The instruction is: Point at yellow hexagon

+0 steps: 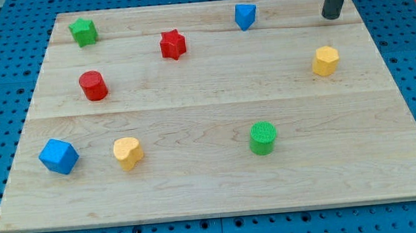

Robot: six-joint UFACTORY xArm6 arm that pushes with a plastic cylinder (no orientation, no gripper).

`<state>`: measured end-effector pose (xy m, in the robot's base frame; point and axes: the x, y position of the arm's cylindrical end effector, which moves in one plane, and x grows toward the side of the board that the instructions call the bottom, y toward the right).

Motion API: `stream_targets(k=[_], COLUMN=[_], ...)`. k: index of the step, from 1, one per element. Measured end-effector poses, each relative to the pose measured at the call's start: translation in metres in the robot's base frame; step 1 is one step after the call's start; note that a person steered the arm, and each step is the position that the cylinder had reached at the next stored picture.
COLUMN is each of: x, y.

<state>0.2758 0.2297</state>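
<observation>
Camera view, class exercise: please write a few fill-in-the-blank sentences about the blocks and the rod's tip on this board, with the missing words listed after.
1. My tip stands toward the view's ___ from the yellow hexagon.
2. The block nearest the blue cube is the ___ heart.
3. The red star lies to the view's ___ of the red cylinder.

Missing words: top; yellow; right
</observation>
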Motion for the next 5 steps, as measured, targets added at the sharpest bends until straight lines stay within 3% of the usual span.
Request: stream_targets(k=[1,5], x=[0.028,0.028], y=[-0.011,-0.044])
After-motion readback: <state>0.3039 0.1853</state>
